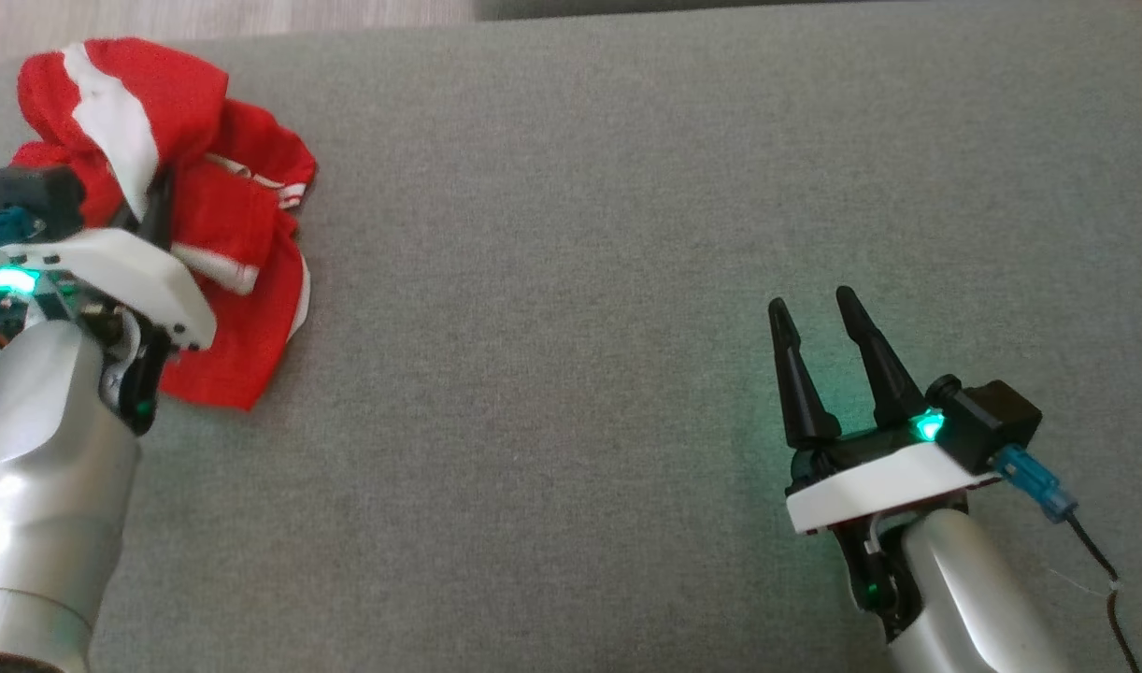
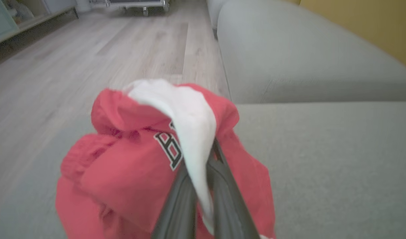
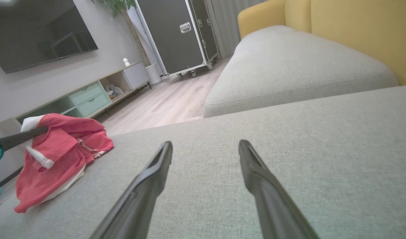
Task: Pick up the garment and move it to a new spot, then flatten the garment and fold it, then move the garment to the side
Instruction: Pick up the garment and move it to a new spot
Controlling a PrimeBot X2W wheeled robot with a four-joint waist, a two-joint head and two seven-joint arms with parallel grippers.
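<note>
At 10 o'clock of the head view, heaped on the grey sofa seat (image 1: 571, 280): red garment (image 1: 225, 234) with white bands, its upper folds held up off the upholstery. Pinched at a white band by the left end effector (image 1: 157, 201), dark fingers closed tight on the cloth, silver forearm (image 1: 38, 449) entering from 8 o'clock. In the left wrist view, black-and-white lettering across the red cloth, with the white band draped over and between the two fingers. At 4 o'clock of the head view, well apart from the garment: right end effector (image 1: 812, 299), jaws spread wide and holding nothing, fingers pointing toward 12 o'clock over bare grey upholstery, green light (image 1: 928, 427) glowing at its base. In the right wrist view, garment at 9 o'clock near the seat's edge, lower folds resting on the seat. Beyond, toward 12 o'clock: wood floor (image 3: 169, 99), black wheeled case (image 3: 179, 36), low cabinet (image 3: 90, 96) beneath a dark screen (image 3: 40, 30), and a yellow sofa back (image 3: 355, 30) at 1 o'clock.
</note>
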